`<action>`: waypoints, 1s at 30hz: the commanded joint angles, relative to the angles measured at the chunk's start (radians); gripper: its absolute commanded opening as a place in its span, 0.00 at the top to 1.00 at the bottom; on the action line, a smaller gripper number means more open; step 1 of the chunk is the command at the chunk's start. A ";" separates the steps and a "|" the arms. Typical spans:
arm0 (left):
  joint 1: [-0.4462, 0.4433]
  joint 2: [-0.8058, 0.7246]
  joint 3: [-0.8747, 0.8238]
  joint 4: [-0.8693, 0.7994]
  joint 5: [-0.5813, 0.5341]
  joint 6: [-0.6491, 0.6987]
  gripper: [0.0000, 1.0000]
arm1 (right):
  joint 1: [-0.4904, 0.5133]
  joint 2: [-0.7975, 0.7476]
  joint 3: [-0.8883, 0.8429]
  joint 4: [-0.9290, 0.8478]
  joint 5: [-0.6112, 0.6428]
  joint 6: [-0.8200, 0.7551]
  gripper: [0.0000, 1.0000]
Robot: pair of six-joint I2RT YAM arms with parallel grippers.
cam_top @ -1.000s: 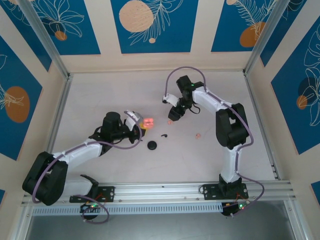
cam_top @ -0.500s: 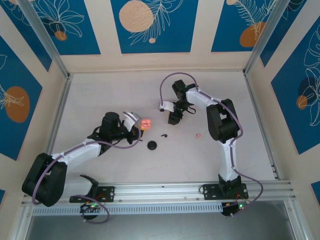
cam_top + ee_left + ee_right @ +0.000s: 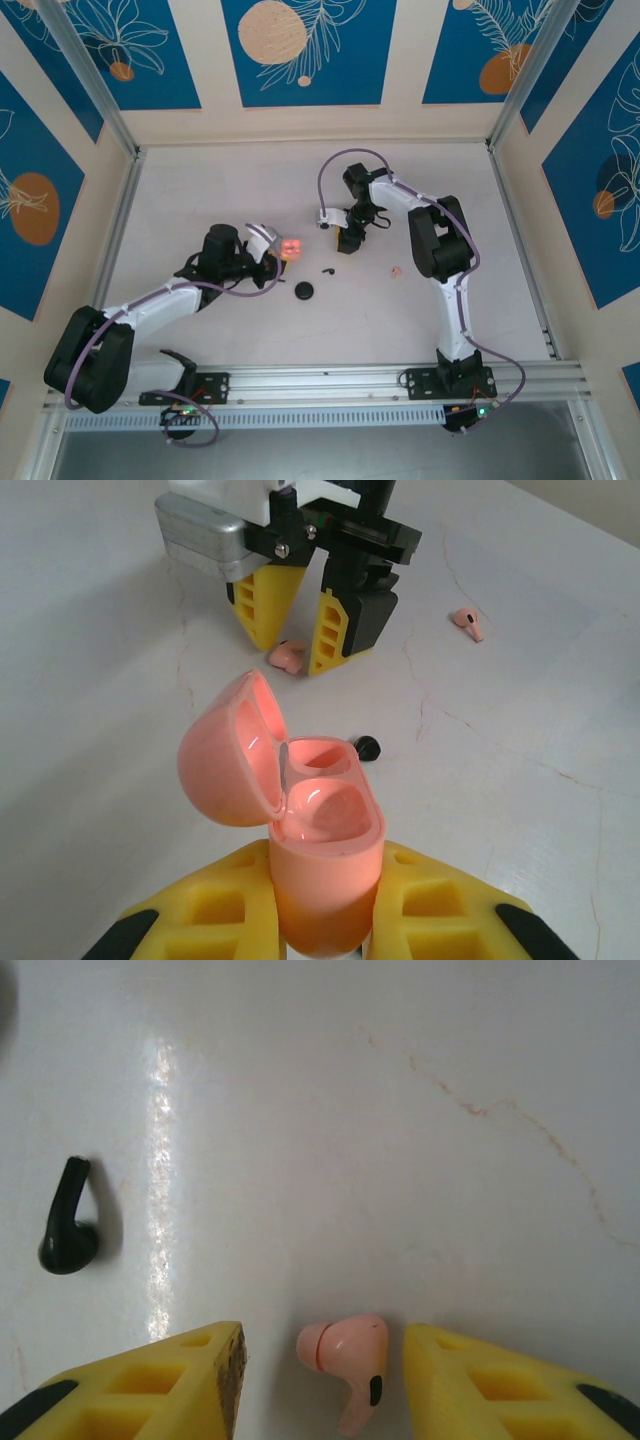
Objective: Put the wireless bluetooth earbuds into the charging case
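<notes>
Salmon-pink glossy plastic from above: charging case [image 3: 291,245] clenched in the left gripper [image 3: 278,258], lid open. At three o'clock of it, right gripper [image 3: 345,240], low over the white table [image 3: 200,200]. At four o'clock of the case, a black earbud [image 3: 328,270]; at five o'clock, a black round object [image 3: 304,291], kind unclear. At four o'clock of the right gripper, a loose pink earbud [image 3: 396,270].

From the left wrist: both wells of the case bare, smooth and rounded, catching the light. Domed lid hinged back toward ten o'clock. Yellow ribbed fingers pressed against the lower body from both sides. Nothing seated yet, by the look of it; every visible bud left to load.

From the right wrist: jaws parted, straddling a second pink earbud [image 3: 345,1360] flat on the table, a sliver of gap on either side, not gripped. Bulbous head, stubby stem toward six o'clock, dark oval dot on it. Black earbud at ten o'clock, shiny, comma-shaped, stem toward twelve. Tabletop smooth, reflective, faintly veined.
</notes>
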 commanded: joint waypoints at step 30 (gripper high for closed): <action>-0.011 0.125 -0.027 0.322 0.059 -0.060 0.88 | -0.079 -0.374 -0.377 0.414 -0.367 0.345 0.78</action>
